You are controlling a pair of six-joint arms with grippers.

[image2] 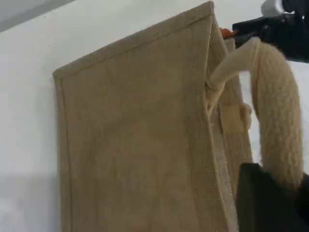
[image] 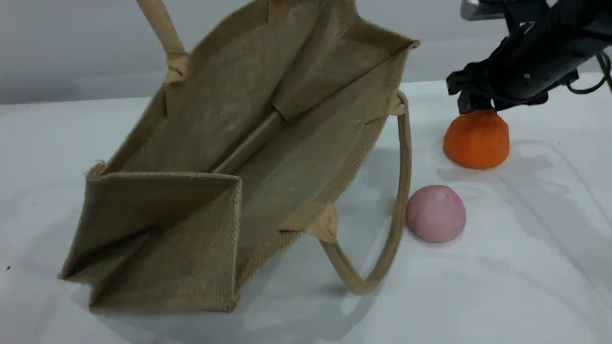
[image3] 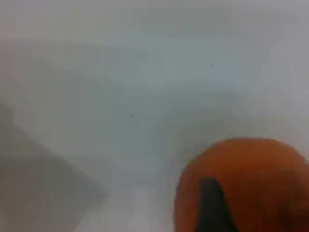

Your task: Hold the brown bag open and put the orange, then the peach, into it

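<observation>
left gripper (image2: 270,193) is clamped on the jute tote's (image: 201,191) far handle (image2: 275,106), holding the mouth open. right gripper (image: 478,107) sits on top of the orange (image: 476,139), can't tell how wide its jaws are. peach (image: 435,213) at the orange's 7 o'clock, beside the drooping near handle (image: 399,210)

Table (image: 526,286): a plain white top fills nearly all I see in front of me, smooth, with faint creases and a few dark specks.
Wall (image: 71,48): bare pale grey, running behind the table's far edge.
Light: soft and even from above, casting dull grey shadows on the white top.
Far edge: the table meets the wall in a straight line.
</observation>
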